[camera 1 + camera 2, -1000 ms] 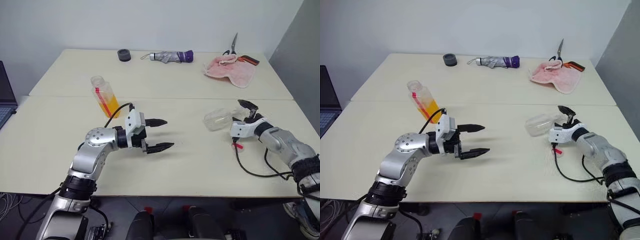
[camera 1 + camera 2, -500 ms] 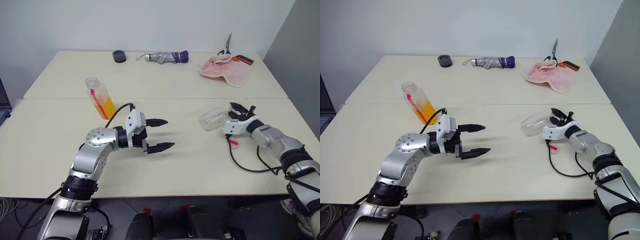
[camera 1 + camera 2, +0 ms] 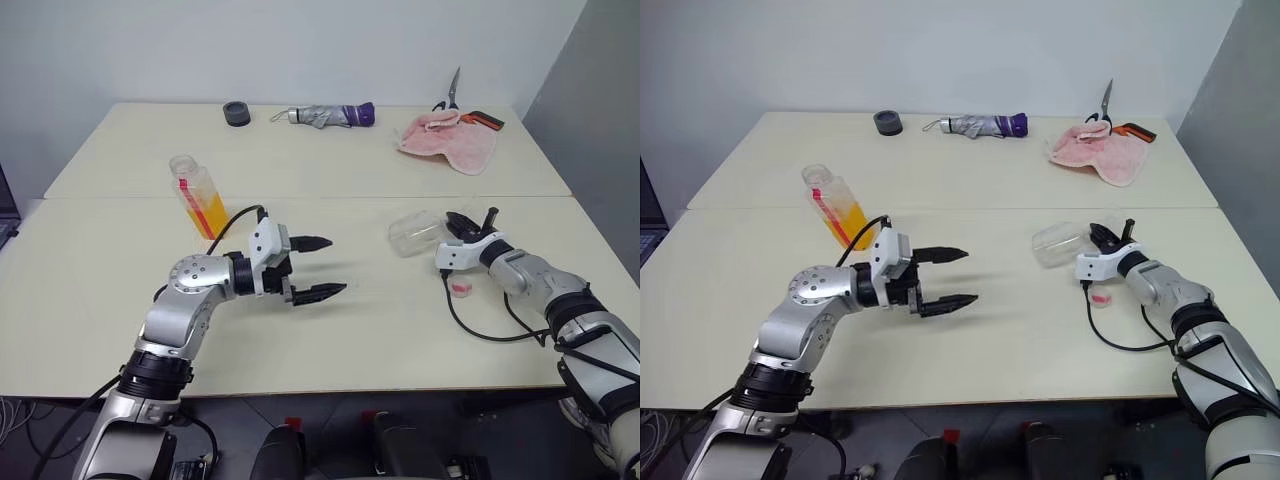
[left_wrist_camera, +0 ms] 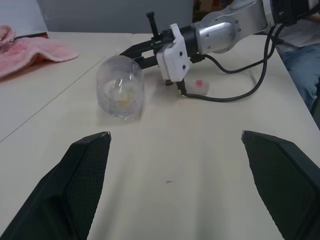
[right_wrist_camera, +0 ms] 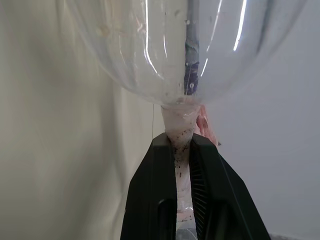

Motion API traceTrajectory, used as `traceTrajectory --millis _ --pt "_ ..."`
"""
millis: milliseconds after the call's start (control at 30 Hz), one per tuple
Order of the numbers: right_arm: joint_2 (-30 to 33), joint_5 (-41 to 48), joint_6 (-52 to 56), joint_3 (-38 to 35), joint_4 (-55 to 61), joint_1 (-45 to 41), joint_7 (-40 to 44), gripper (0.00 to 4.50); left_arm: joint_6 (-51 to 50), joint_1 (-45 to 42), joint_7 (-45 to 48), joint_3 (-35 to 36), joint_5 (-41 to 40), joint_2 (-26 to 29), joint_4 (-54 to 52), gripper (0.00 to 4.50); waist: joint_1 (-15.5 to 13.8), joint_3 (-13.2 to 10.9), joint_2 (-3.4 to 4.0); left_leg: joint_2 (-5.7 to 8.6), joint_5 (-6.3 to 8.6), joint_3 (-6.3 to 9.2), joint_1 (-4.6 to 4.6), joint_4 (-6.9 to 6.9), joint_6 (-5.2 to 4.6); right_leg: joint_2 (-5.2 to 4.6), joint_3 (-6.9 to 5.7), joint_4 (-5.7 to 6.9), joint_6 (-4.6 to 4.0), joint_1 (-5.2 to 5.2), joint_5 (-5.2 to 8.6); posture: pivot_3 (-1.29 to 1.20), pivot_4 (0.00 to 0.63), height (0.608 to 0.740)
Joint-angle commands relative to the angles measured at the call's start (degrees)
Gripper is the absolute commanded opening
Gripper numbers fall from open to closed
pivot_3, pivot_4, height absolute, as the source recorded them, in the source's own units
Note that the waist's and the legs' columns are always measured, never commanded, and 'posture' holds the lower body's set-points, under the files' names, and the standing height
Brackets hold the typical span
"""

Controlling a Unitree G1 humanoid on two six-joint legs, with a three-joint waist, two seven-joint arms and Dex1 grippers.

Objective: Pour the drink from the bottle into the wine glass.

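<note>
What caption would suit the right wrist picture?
Right gripper shut on the stem of the wine glass, which lies on its side.

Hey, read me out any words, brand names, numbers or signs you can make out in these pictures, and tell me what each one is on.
None can be read.
The bottle: its red-and-white label strip is too small to read.
The wine glass, lying on its side with the right gripper shut on its stem: no markings show.
The left gripper, open: no lettering shows.
The umbrella, pink cloth and scissors: no text shows.
</note>
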State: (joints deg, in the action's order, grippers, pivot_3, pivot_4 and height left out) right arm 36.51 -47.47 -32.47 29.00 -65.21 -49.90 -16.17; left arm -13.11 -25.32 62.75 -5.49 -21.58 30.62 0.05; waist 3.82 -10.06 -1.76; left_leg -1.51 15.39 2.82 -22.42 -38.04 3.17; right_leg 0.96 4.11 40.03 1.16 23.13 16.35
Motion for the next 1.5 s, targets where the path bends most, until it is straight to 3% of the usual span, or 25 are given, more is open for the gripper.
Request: traceTrajectory --millis 33,267,367,467,633,833,1433,1500 --pt "1.4 4.5 -1.5 -3.2 0.9 1.8 0.8 0.11 -0.4 0.5 -2.2 3.2 -1.0 0.5 -1.3 4.50 -0.1 0.0 0.00 0.00 0.00 0.01 -0.01 0.00 0.00 0.00 -0.01 0.00 0.00 0.00 0.00 0.00 0.150 0.740" --pt "0.6 17.6 -5.5 -12.1 13.4 6.2 6.4 0.11 -4.3 3.2 -6.2 7.5 -3.2 0.7 -3.6 4.50 -0.2 0.0 0.04 -0.04 0.01 0.05 -0.17 0.06 -0.01 -0.10 -0.02 -0.06 0.00 0.09 0.00 0.00 0.150 0.740" --pt "-5.4 31.2 -5.9 -16.5 21.8 8.5 16.1 0.11 -6.4 5.4 -7.8 9.2 -4.3 0.9 -6.2 4.50 0.5 0.0 0.03 -0.10 0.01 0.03 -0.15 0.07 -0.01 -0.10 0.00 -0.05 0.00 0.09 0.00 0.00 0.150 0.740" --pt "-13.3 44.3 0.5 -18.7 28.8 9.9 27.9 0.11 -8.5 7.0 -9.0 10.4 -5.4 1.4 -8.5 4.50 1.0 0.0 0.05 -0.17 0.01 0.15 -0.13 0.08 -0.01 -0.11 -0.06 -0.02 0.00 0.09 0.00 0.00 0.150 0.740" --pt "-24.5 54.9 12.2 -20.4 30.7 9.2 38.3 0.11 -10.7 8.7 -10.3 12.0 -7.0 2.5 -11.4 4.50 0.8 -0.1 0.12 -0.25 0.00 0.34 -0.14 0.06 0.00 -0.14 -0.15 0.05 -0.02 0.05 -0.01 0.00 0.150 0.740" --pt "-30.8 55.6 14.9 -21.3 22.4 6.4 43.4 0.11 -11.6 10.5 -11.3 14.1 -7.8 4.2 -13.1 4.50 0.2 -0.1 0.18 -0.14 0.00 0.27 -0.16 0.05 0.00 -0.20 -0.18 0.00 -0.01 0.06 -0.01 0.00 0.150 0.740" --pt "-34.1 52.1 13.6 -23.5 10.5 3.3 46.9 0.11 -11.0 10.8 -13.6 19.2 -8.6 8.4 -17.1 4.50 -0.4 -0.1 0.20 -0.16 0.00 0.20 -0.09 0.09 0.00 -0.14 -0.16 0.00 -0.02 0.08 -0.01 0.00 0.150 0.740" --pt "-34.3 52.1 13.5 -23.6 10.3 3.1 47.2 0.84 -10.6 10.0 -13.3 19.1 -8.6 8.7 -16.7 4.50 -0.4 -0.1 0.20 -0.15 0.00 0.20 -0.08 0.09 0.00 -0.14 -0.17 0.00 -0.02 0.08 -0.01 0.00 0.150 0.740"
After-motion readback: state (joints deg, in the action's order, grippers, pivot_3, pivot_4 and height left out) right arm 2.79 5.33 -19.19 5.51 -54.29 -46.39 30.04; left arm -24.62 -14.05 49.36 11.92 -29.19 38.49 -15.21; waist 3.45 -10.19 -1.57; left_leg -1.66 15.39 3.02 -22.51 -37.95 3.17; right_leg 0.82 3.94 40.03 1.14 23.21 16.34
